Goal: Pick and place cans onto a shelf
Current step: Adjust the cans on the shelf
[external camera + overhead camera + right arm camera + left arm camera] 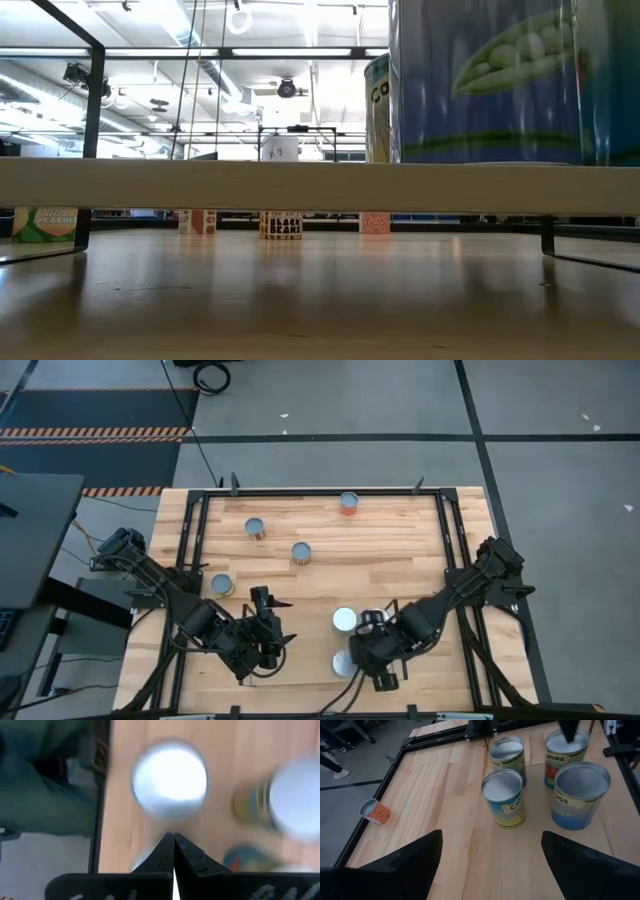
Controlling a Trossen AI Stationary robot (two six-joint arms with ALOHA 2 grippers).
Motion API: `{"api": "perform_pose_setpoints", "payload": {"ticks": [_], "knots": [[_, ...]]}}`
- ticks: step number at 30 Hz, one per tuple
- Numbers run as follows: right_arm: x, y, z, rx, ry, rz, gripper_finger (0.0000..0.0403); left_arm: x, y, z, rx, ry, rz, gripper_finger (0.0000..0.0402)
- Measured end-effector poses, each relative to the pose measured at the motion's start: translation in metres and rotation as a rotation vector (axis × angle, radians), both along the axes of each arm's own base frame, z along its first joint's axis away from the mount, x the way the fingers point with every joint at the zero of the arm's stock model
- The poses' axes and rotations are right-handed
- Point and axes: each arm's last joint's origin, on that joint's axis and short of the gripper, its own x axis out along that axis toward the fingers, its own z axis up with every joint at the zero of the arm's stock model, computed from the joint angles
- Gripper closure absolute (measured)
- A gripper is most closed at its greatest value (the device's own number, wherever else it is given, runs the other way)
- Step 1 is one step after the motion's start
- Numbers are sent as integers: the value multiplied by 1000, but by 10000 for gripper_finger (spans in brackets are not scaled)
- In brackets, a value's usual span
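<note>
Four cans stand close together on the shelf's pale board (320, 185) near the table's front edge: a yellow-blue one (504, 797), a blue one (580, 795) and two behind them (508, 752) (565, 750). Only three of their tops (344, 620) (342, 663) show in the high view. My right gripper (173, 847) hangs shut just above this group, pointing down, with nothing between its fingers. My left gripper (490, 870) (278, 615) stands open to the left of the group, facing it and clear of it.
Four more cans stand on the table: an orange one (349, 502) by the far rail, two in the middle (256, 528) (301, 552) and one at the left (222, 585). A black frame (195, 530) edges the table. Bare wood lies between the arms and these cans.
</note>
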Motion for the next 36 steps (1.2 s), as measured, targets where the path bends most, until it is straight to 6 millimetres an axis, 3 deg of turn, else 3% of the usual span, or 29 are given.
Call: {"api": "perform_pose_setpoints", "payload": {"ticks": [4, 10, 16, 36], "knots": [[-11, 8, -10, 0, 96, -62, 398, -1, -2, 1, 2, -8, -6, 56], [-19, 17, -14, 8, 105, -97, 398, 0, -2, 2, -4, -23, -2, 56], [-21, 14, -29, -12, 131, -129, 398, 1, -2, 2, -3, -27, -5, 56], [-22, 17, -30, 21, 151, -126, 398, 2, -3, 3, -14, -39, -3, 56]]}}
